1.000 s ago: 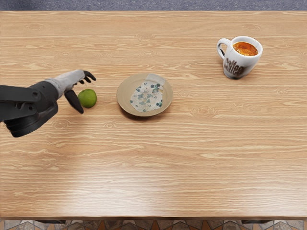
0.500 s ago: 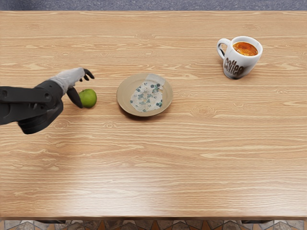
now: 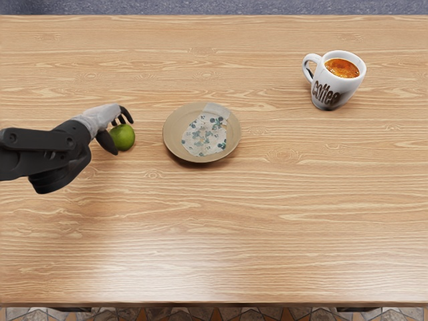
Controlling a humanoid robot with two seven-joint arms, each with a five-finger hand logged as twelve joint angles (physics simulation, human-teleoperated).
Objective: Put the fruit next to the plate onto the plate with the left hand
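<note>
Broad open wood surface (image 3: 221, 234) in front. Left hand (image 3: 107, 127) reaches in from left edge, fingers and thumb curled onto small round green fruit (image 3: 124, 138). Fruit sits on surface near speckled tan plate (image 3: 175, 120), not touching it. Mug (image 3: 331, 83) far right.

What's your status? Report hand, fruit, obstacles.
Left hand at green fruit, grasp unconfirmed. Fruit on table, left of plate. Nothing between them.

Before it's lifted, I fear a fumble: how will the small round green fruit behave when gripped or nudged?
The small round green fruit sits on a flat wooden table, so a nudge would probably roll it. Its smooth skin may slip in the left hand. Being small, it's likely light, and it looks firm.
</note>
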